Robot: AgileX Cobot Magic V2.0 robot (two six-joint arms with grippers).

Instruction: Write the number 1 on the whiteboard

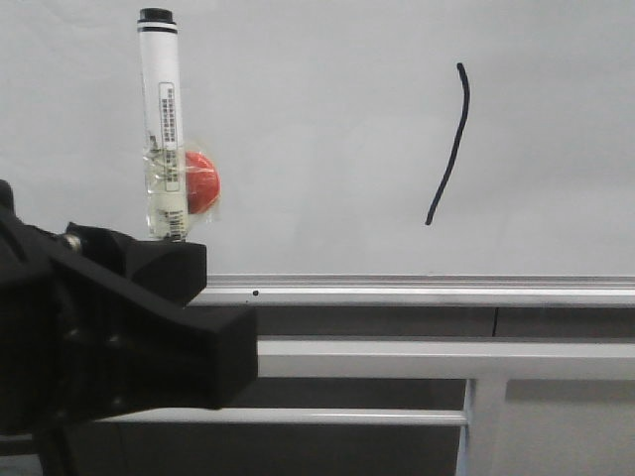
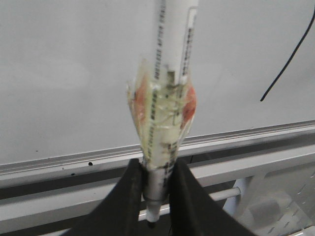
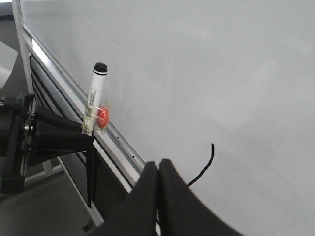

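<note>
The whiteboard (image 1: 317,99) fills the front view. On its right half stands the number 1 (image 1: 451,149), a thin black, slightly curved stroke, also seen in the left wrist view (image 2: 288,61) and the right wrist view (image 3: 204,167). My left gripper (image 2: 156,191) is shut on the lower end of a white marker pen (image 1: 162,119), which stands upright well left of the stroke. Clear tape and a red blob (image 1: 201,181) wrap the pen's middle. My right gripper (image 3: 158,164) is shut on nothing, its fingertips pressed together just left of the stroke in the right wrist view. It is out of the front view.
A silver aluminium rail (image 1: 417,290) runs along the board's bottom edge. Grey metal frame bars (image 1: 446,357) lie below it, with a vertical post (image 1: 481,426) at the lower right. The left arm's black body (image 1: 89,337) fills the lower left corner.
</note>
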